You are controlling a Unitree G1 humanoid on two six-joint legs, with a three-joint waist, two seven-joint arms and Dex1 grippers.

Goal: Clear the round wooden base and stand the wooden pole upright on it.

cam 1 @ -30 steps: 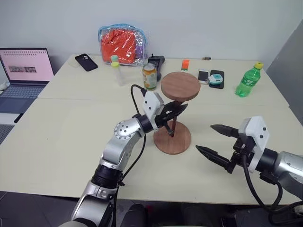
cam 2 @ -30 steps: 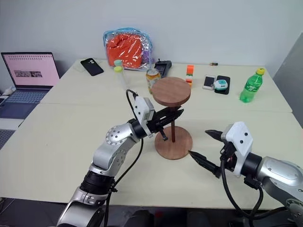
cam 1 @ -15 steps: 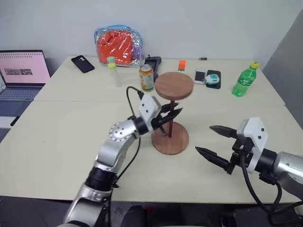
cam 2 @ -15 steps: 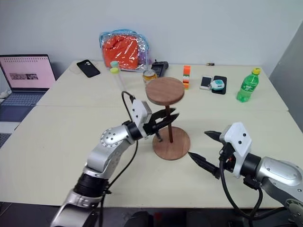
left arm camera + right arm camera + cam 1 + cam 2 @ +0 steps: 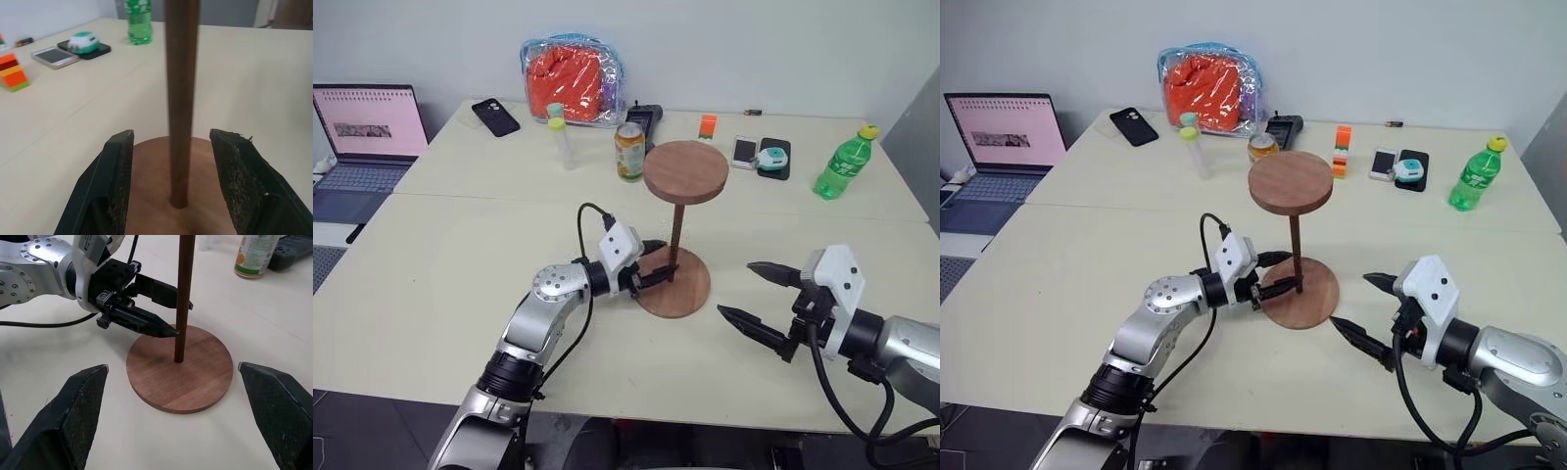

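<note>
The wooden pole [image 5: 674,237] stood upright on the round wooden base [image 5: 686,292]; left gripper [image 5: 656,265] jaws apart around it, right gripper [image 5: 756,294] jaws apart at 3 o'clock.

Matt wooden base [image 5: 677,287] (pole [image 5: 676,239] seemingly smoother)

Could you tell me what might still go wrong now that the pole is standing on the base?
The left gripper is open with its fingers on either side of the wooden pole, so pulling back crookedly could knock it. The pole carries a wide disc on top, so it looks top-heavy and may tip from the round wooden base. The right gripper, open beside the base, could nudge it.
</note>
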